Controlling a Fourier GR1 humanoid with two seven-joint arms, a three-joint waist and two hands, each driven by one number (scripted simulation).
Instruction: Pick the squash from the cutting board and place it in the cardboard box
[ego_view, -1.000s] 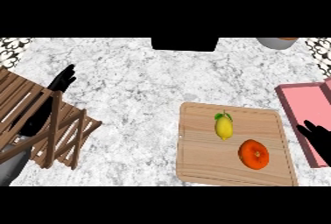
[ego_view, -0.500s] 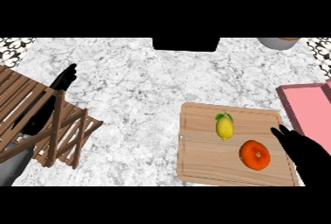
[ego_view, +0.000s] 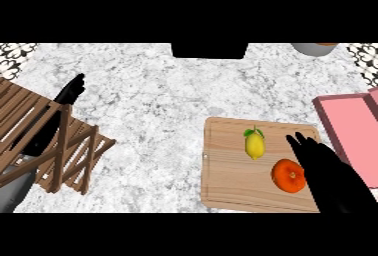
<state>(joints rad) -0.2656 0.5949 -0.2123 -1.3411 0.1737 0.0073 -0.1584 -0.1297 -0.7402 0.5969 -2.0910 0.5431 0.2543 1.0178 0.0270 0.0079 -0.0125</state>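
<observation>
A yellow lemon (ego_view: 255, 145) with green leaves lies on the wooden cutting board (ego_view: 227, 175), in its upper middle. Beside it, lower right, sits a round orange squash (ego_view: 286, 176). My right hand (ego_view: 332, 175) comes in over the board's right side, open, with straight fingers pointing up and left. Its fingertips are just right of the lemon and not touching it, and it hides the squash's right edge. A pink open box (ego_view: 359, 125) stands right of the board. My left hand (ego_view: 65, 99) rests open at the far left, fingers up.
A slatted wooden crate (ego_view: 55, 150) fills the left side, partly in front of my left forearm. A black object (ego_view: 210, 50) sits at the counter's far edge, and a grey bowl (ego_view: 314, 48) at the far right. White marble counter lies between crate and board.
My right hand has moved left from the pink box's edge onto the cutting board, ending close to the squash. The left hand, lemon and orange squash have stayed put.
</observation>
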